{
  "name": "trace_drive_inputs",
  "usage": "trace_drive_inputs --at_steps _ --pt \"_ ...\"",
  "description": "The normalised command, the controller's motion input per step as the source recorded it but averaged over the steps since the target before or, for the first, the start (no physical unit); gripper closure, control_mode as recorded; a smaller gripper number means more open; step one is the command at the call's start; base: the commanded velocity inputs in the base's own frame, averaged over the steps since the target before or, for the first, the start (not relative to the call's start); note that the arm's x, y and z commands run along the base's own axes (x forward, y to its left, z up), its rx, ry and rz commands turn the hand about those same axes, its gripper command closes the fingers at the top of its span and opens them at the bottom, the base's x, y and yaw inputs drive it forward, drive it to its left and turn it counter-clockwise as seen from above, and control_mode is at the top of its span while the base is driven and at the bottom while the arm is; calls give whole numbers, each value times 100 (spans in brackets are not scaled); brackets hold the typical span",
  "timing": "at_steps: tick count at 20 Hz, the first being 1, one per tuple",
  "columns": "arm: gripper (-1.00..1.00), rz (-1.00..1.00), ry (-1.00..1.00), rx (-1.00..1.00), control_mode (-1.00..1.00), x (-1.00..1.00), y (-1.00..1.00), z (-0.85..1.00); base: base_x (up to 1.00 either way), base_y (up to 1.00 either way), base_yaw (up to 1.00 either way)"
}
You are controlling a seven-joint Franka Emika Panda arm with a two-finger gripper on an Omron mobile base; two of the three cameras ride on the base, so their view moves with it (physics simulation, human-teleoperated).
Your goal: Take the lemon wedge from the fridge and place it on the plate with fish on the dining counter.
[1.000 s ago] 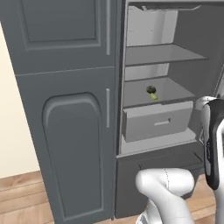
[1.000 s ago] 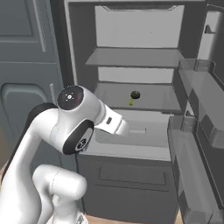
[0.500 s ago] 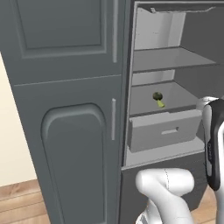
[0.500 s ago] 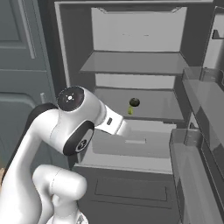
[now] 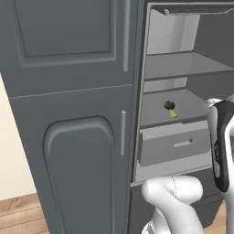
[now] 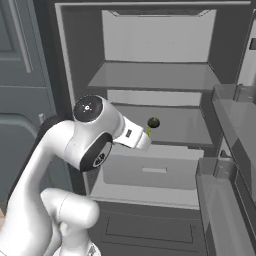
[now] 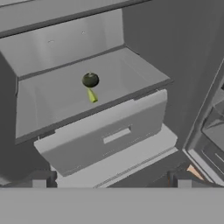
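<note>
Fridge (image 5: 192, 68) stands open, pale grey shelves and a drawer (image 7: 105, 135) showing inside. To its left, a panelled dark grey cabinet (image 5: 68, 114) with slim silver handles.

Lemon wedge (image 7: 92, 96) lies on the shelf (image 7: 57, 100) just above the drawer, near the shelf's middle. A small dark green round lump (image 7: 90, 80) sits just behind it, on the far side, close enough that contact cannot be told. The same pair shows in the left base view: wedge (image 5: 173, 113) just in front of the lump (image 5: 169, 105). In the right base view the lump (image 6: 153, 122) is plain, the wedge (image 6: 148, 132) a sliver at the edge of the arm.

Gripper (image 7: 111, 180) released, fingertips (image 7: 39, 180) spread wide at the bottom of the hand view, nothing between them. It hangs outside the fridge, in front of the shelf and at about its height. The wedge lies well apart from it, farther in, a little left of the midline between the fingers.

Door bins (image 6: 230, 165) of the open fridge door show at the right.
</note>
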Motion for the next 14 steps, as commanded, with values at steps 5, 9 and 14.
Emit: trace_drive_inputs --at_steps 5,9,14 --pt "-100 24 0 0 -100 70 -1 -3 0 0 0" --pt "-100 22 5 -1 -100 76 0 -25 0 0 0" --pt "-100 12 11 -5 -100 39 1 -23 0 0 0"
